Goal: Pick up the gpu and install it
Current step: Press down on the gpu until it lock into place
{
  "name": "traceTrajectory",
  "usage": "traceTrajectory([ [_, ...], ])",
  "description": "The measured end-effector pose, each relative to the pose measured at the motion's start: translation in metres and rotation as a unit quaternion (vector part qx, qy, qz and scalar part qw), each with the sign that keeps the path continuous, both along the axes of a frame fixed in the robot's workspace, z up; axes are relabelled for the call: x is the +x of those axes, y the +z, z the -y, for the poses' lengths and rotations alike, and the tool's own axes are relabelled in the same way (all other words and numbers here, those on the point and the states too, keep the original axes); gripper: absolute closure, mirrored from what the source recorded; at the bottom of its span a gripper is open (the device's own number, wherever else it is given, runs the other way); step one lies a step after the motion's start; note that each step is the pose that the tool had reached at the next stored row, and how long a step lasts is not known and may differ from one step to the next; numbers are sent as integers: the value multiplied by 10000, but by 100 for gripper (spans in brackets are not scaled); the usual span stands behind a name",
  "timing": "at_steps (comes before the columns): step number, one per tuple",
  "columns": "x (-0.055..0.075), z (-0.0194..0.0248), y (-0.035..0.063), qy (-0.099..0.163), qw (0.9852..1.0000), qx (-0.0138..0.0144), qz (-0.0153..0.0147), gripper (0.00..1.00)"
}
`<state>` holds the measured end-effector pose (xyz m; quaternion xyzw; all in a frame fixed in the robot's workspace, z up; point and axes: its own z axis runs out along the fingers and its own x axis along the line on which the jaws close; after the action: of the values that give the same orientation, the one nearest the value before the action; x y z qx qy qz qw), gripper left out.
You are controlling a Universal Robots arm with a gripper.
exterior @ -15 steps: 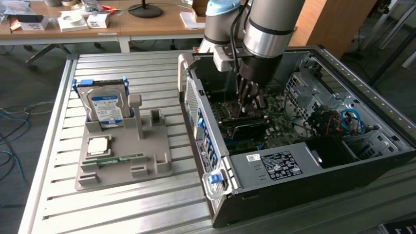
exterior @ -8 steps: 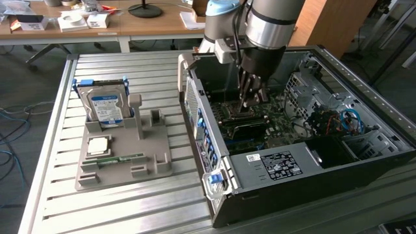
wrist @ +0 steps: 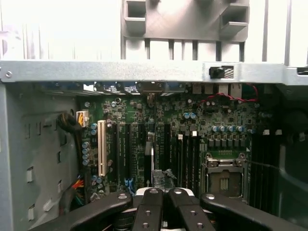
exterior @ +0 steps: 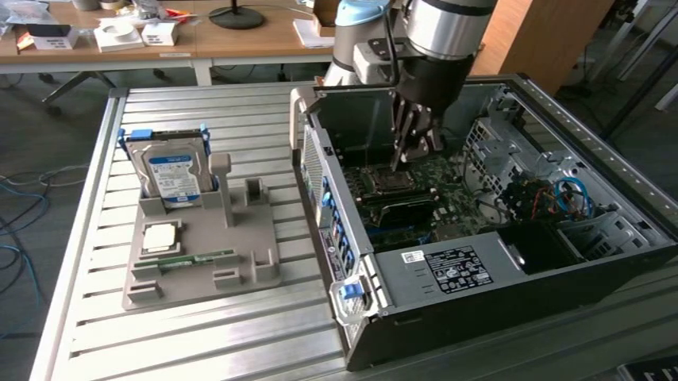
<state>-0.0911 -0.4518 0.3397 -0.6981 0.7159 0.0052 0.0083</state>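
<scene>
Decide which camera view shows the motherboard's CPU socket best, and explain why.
The wrist view: the CPU socket faces the camera unobstructed, with its metal frame plain. The exterior view shows it at a slant, close beside the gripper.

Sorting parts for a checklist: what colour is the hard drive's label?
Blue on the hard drive, clearest in the exterior view.

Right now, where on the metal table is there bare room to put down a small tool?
The slatted metal table is bare in front of the grey plastic parts holder, and also between that holder and the open black computer case. Inside the case it is crowded: the shut pincer hangs over the green motherboard.
</scene>
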Motion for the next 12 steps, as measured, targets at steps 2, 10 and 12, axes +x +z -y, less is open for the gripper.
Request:
traceTrajectory([
  [2,1,0,48,0,10000,0,0,89],
  [10,1,0,127,0,10000,1,1,89],
  [12,1,0,128,0,10000,0,0,89],
])
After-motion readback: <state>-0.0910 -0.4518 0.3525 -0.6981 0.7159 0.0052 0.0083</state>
